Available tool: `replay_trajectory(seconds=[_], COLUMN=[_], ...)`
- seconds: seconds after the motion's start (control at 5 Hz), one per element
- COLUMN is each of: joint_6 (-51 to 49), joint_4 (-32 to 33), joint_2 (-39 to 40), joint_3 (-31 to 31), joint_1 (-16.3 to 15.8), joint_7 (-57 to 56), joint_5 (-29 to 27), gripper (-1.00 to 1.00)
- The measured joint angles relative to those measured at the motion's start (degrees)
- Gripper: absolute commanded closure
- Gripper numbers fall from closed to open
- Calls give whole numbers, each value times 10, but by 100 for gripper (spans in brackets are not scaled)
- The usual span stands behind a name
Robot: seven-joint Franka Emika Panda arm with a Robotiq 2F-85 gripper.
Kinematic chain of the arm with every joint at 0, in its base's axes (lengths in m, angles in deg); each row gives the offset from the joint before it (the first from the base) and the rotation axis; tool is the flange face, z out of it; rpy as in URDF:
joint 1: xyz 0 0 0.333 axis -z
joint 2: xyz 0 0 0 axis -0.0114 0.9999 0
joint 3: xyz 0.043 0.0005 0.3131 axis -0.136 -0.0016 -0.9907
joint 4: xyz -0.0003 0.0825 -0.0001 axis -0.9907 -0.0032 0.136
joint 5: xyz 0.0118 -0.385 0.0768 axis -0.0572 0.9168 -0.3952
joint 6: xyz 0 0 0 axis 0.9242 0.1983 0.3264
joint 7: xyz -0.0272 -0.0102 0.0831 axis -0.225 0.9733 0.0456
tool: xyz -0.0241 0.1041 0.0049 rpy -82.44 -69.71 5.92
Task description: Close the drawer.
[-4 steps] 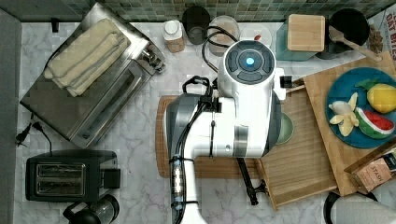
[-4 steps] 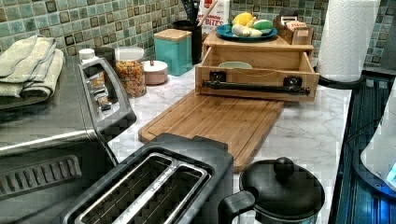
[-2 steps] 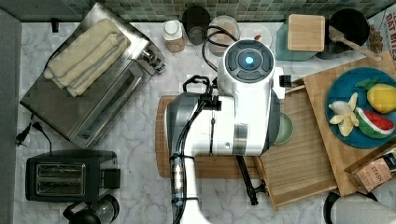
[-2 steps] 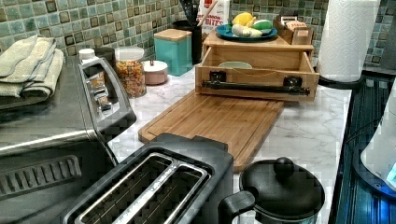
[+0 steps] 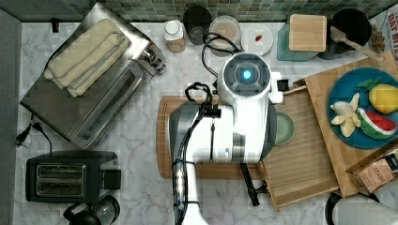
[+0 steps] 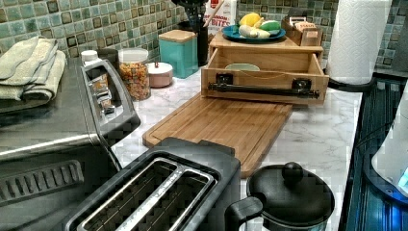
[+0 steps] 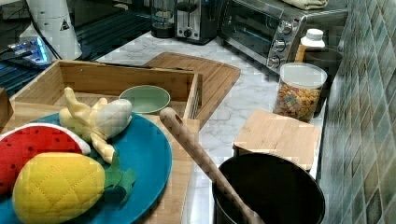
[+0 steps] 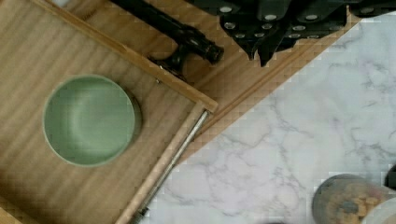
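Observation:
The light-wood drawer [image 5: 305, 159] stands pulled out from under the wooden top, its rim [image 6: 264, 77] facing the cutting board. A black bar handle [image 6: 263, 90] runs along its front [image 8: 173, 28]. A green bowl [image 8: 88, 119] lies inside it [image 5: 285, 129] [image 7: 144, 98]. My gripper [image 8: 261, 53] is shut on nothing. It hangs over the cutting board just outside the drawer front, close to the handle's end and apart from it. In the top view the arm's white wrist [image 5: 246, 75] covers the drawer's front corner.
The wooden cutting board [image 6: 221, 125] lies in front of the drawer. A blue fruit plate [image 5: 361, 108] sits on the wooden top. Toaster oven [image 5: 89, 79], toaster [image 5: 65, 176], jars [image 6: 132, 72], a teal box [image 6: 180, 50] and a black pot [image 7: 268, 191] stand around.
The arm's wrist has shifted a little toward the top view's bottom. The drawer stays pulled out by the same amount.

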Motion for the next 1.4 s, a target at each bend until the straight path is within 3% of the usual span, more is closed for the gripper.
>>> replay_trajectory(seconds=[0.4, 0.6, 0.8, 1.2, 1.4], joint_6=[46, 56, 65, 210, 202], joint_4=[156, 197, 231, 318, 342], joint_2=[-106, -127, -137, -176, -188], joint_3=[-4, -9, -9, -32, -31], joint_1=[-3, -7, -31, -72, -81], joint_7=[-107, -177, -265, -430, -460], joint_5=[-28, -27, -27, 45, 52], gripper=[100, 100, 100, 100, 100])
